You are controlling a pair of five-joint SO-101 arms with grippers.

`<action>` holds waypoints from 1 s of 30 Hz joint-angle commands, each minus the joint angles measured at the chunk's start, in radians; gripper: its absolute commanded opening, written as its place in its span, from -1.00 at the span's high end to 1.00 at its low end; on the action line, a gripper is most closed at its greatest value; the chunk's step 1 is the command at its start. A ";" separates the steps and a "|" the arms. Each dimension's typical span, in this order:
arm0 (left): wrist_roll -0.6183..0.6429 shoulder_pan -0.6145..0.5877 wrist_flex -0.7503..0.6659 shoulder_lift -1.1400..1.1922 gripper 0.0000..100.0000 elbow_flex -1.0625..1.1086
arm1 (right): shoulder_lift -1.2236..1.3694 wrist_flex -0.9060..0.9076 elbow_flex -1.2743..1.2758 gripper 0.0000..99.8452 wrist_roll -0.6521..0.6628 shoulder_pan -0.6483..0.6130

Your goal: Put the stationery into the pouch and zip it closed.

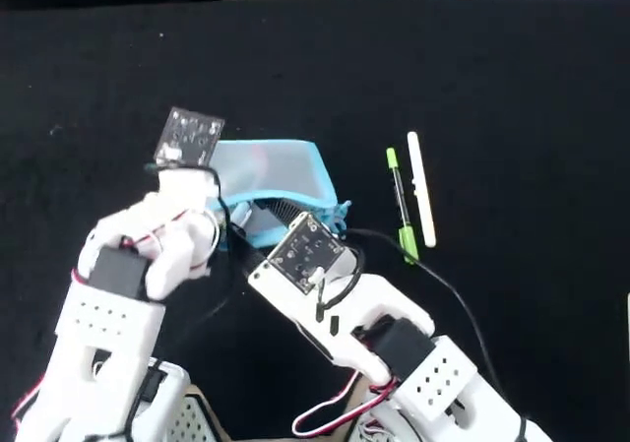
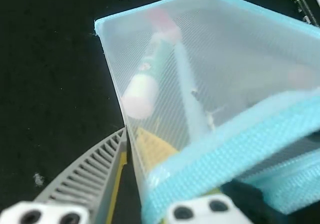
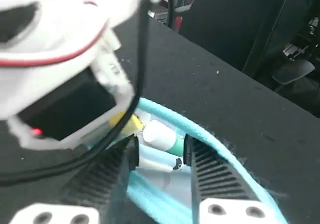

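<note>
Item: pale-blue mesh zip pouch [image 1: 276, 181], mid black table [image 1: 512, 88].
- My left gripper [image 2: 137, 149]: clamped on pouch rim.
- My right gripper [image 3: 160, 151]: jaws apart at the mouth, either side of white-capped green marker [image 3: 162, 136] inside.
- Slim green pen [image 1: 399, 201], white pen [image 1: 421, 186]: loose, twd right edge.
- Risk: rim slips, mouth collapses, marker snags mesh.

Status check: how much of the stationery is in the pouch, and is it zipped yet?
Done: a white-capped green stick lies inside the pouch. In hand: the left gripper pinches the pouch's edge; the right gripper sits open at its mouth. To do: the green pen and white pen lie on the table beside the pouch, which is unzipped.
</note>
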 commanded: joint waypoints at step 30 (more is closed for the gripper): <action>0.035 0.038 -0.025 -0.135 0.94 0.024 | -0.012 0.295 -0.142 0.67 0.189 -0.180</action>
